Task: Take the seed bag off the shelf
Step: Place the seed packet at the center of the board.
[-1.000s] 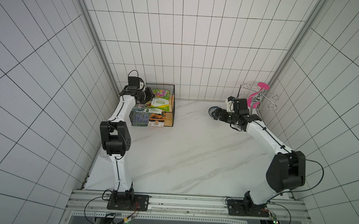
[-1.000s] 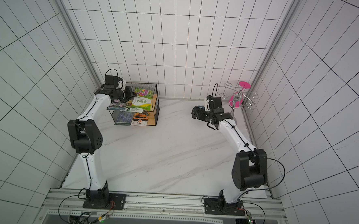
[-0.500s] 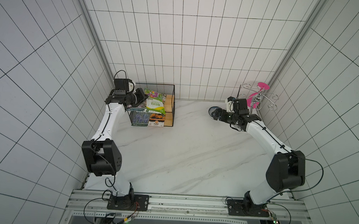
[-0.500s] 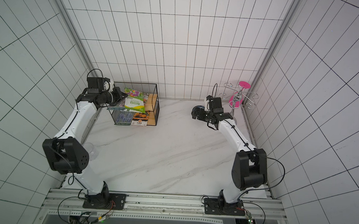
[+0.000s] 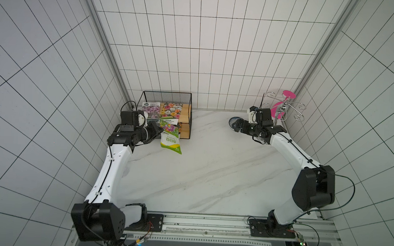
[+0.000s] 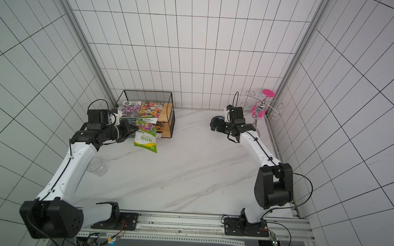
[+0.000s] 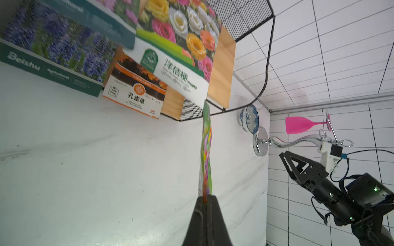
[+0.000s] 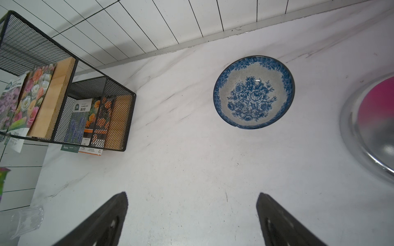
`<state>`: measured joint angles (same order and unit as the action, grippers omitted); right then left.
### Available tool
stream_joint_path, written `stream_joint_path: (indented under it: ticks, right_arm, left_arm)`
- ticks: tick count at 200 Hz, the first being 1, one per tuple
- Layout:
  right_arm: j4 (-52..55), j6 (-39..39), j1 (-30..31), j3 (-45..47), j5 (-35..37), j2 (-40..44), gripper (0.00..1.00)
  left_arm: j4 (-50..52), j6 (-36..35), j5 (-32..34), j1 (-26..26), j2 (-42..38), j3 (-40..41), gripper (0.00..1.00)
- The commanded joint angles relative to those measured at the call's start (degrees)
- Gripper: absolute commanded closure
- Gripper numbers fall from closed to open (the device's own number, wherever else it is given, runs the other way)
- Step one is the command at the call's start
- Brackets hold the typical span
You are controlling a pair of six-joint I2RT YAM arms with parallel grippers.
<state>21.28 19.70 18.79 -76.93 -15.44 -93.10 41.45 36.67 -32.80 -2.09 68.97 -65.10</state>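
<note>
The seed bag [image 5: 171,139] is green and white with flowers printed on it. It hangs from its left edge in front of the shelf [image 5: 185,111], off both wooden boards. My left gripper [image 5: 159,132] is shut on that edge. In the left wrist view the seed bag [image 7: 206,149] shows edge-on, pinched in the left gripper [image 7: 206,199]. I cannot tell whether its lower end touches the table. My right gripper [image 8: 191,198] stands open and holds nothing, near a blue patterned bowl [image 8: 253,91].
Several other seed packets [image 5: 162,109] lie on the shelf's boards [image 6: 166,110]. A clear glass [image 6: 96,167] stands by the left arm. A chrome rack with a pink goblet [image 5: 282,102] stands in the back right corner.
My left arm has drawn back from the shelf's top board, and the seed bag has come off it with the gripper. The right arm has not moved.
</note>
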Motion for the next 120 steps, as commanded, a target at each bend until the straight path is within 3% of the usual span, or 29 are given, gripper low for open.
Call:
stream_joint_path:
  ticks: [1, 51, 120]
  right_arm:
    - [1.0, -0.7, 0.5, 2.3, 0.0, 1.8, 0.01]
    - [1.1, -0.8, 0.5, 4.0, 1.1, 3.1, 0.01]
    - [1.9, -0.8, 0.0, 5.4, 2.4, 3.6, 0.01]
  left_arm:
    - [-1.7, 2.6, -1.3, 4.1, -1.6, 4.0, 1.0]
    - [-13.7, 8.3, -0.6, 15.1, 3.7, 8.4, 1.0]
    - [-27.7, 11.9, 6.4, 25.5, 21.5, 2.7, 1.0]
